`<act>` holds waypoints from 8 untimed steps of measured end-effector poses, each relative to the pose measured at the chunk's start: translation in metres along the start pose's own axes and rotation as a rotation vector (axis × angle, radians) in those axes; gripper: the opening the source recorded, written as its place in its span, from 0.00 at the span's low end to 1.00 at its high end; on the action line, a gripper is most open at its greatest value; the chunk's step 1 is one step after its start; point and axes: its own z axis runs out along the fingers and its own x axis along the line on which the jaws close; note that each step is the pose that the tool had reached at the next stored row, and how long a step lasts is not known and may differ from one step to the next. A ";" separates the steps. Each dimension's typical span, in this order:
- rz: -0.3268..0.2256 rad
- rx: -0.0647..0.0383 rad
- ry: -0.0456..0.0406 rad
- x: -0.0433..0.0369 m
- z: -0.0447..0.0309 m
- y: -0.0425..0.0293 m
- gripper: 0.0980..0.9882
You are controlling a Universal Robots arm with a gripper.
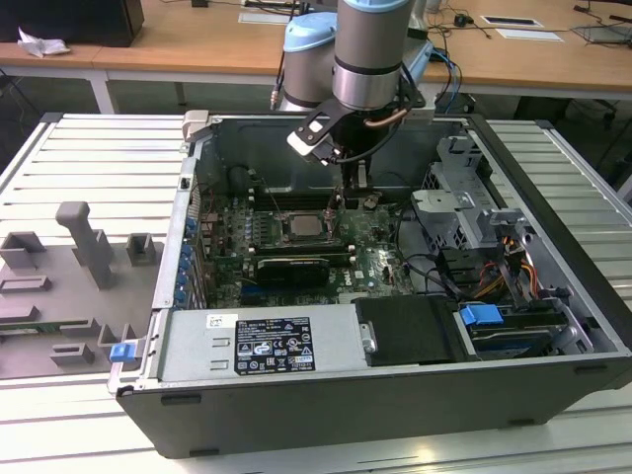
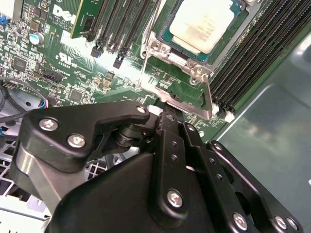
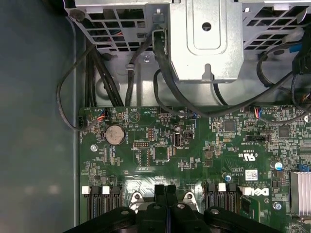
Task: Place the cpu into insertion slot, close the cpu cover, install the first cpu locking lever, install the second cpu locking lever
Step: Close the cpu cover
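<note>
Second wrist view is showing the cpu [image 2: 201,22] sitting in the insertion slot [image 2: 165,35], while the gripper [image 2: 164,115], fingers pressed together, is nosing against the open cpu cover [image 2: 208,94]. Pushing squarely on its free edge is looking wisest. Memory slots [image 2: 252,53] are crowding both sides, leaving little room.

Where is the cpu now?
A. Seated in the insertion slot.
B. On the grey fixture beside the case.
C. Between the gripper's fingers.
A: in the second wrist view the cpu lies flat inside the insertion slot, its silvery top facing up.
</note>
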 end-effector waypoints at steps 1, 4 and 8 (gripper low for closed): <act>0.000 0.000 0.0000 0.0000 0.0000 -0.0005 0.01; 0.000 0.000 0.0001 -0.0001 -0.0002 -0.0032 0.01; 0.000 0.000 0.0001 -0.0001 -0.0003 -0.0062 0.01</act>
